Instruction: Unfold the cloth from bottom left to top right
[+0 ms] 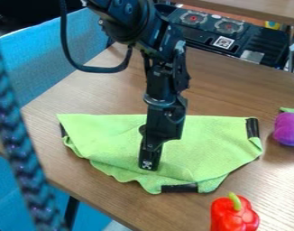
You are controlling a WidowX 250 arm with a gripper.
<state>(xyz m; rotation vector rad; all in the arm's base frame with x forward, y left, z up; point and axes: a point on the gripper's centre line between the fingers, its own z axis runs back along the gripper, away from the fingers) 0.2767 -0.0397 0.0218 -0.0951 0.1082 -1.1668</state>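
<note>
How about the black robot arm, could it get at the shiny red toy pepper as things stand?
Probably yes: only low green cloth and brown wooden table lie between the tool and the pepper; reach itself is a guess.

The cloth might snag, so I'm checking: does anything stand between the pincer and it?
Nothing visible stands between the pincer and the cloth. The purple toy and red pepper sit apart from both.

Red pepper (pixel 234 215), purple toy vegetable (pixel 288 128), table (pixel 258 90).
</note>
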